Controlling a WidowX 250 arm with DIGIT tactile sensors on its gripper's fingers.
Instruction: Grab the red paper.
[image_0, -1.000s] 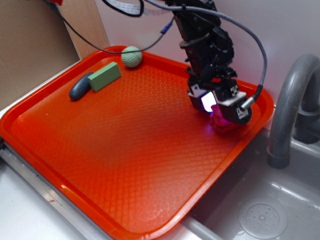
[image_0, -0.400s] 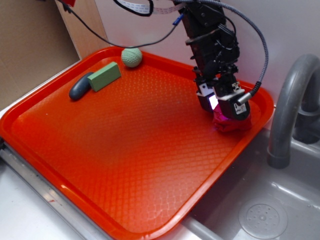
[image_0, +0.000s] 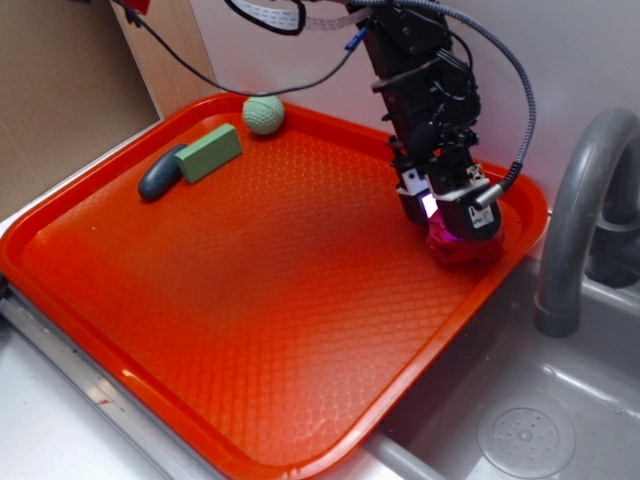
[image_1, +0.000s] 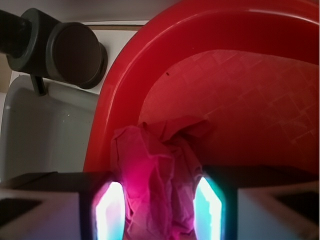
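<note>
Hand straddles red paper, fingers either side.

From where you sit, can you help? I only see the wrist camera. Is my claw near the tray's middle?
Observer: No, the gripper is over the tray's far right corner, by the sink.
Operator: Any other toys?
Observer: Yes, a green ball, green block and dark gray lump sit in the far left corner.
Operator: Is the paper lifted?
Observer: No, the red paper rests on the tray.
</note>
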